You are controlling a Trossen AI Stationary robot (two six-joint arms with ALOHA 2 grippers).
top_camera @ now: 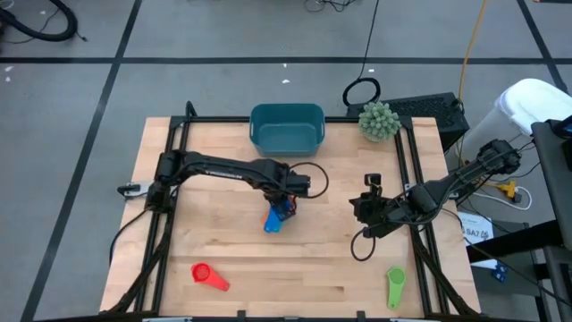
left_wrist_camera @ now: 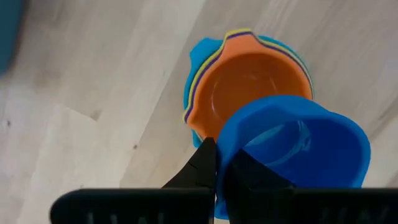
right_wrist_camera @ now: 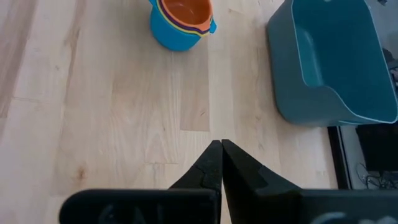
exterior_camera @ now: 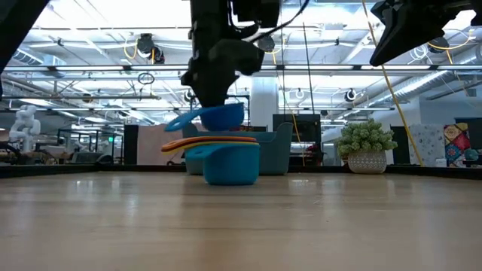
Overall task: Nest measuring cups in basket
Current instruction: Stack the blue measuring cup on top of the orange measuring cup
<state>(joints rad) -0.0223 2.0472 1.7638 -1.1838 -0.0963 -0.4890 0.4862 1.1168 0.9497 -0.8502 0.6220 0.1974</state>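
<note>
Wooden tabletop from above: the left gripper [top_camera: 284, 207] is hanging over the nested stack [top_camera: 273, 222] at mid-table, pinching a blue cup [top_camera: 282, 209], with the basket [top_camera: 287, 128] well apart at the far edge and red cup [top_camera: 209, 276] and green cup [top_camera: 395, 286] waiting near the front. At table height, the blue cup [exterior_camera: 213, 117] is hovering tilted just above the stack [exterior_camera: 223, 159], so it wants levelling first. Through the left wrist, fingers are clamped on the rim with the bowl off-centre over the orange cup [left_wrist_camera: 249, 87], needing centring before release; the right gripper [right_wrist_camera: 221, 163] is idling, jaws together.

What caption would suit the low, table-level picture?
Left tool holds a blue cup just above the nested stack, basket behind.
</note>
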